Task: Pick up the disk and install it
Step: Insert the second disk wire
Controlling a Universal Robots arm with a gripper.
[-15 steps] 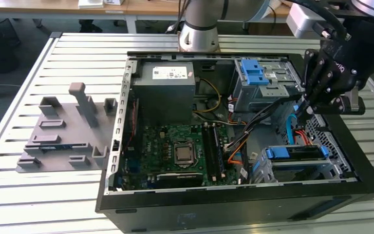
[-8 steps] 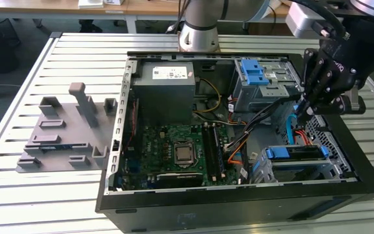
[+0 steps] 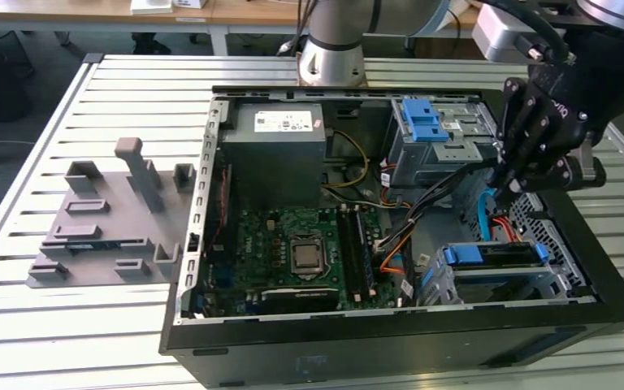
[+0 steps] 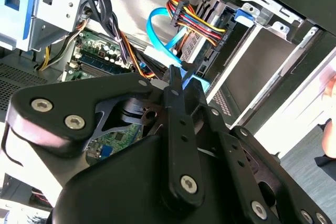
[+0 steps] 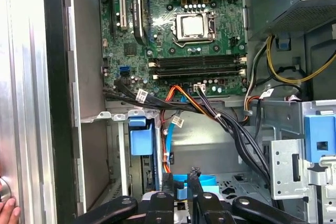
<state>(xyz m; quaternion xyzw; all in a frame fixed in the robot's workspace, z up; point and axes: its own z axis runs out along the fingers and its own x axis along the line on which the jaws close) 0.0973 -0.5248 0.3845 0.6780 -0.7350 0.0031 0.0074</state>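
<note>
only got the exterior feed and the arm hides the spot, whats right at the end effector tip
observer: in the first wrist view a light blue plastic piece sits right at the end effector tip; cannot tell if it is gripped
operator: cables close by
observer: in the second wrist view a blue flat cable loops just past the tip, beside a multicoloured wire bundle
operator: anyone near
observer: yes, a person's hand shows outside the case wall in the first wrist view
</note>
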